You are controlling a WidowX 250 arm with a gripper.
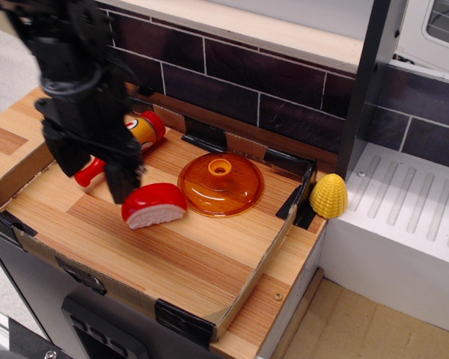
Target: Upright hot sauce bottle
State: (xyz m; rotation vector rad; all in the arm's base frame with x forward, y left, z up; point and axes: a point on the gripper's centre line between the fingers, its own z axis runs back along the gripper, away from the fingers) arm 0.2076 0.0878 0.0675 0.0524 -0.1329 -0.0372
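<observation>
Approach step in hand, as judged: hot sauce bottle (127, 143) not yet gripped, lying on its side at rear left of the desk (187, 258), cap toward the left edge. Claw (97, 168) poised in front of the bottle, blurred; opening cannot be told, nothing visibly held. Next: descend and close around the bottle. Just right: dome toy (154, 205), orange lid (221, 184).
</observation>
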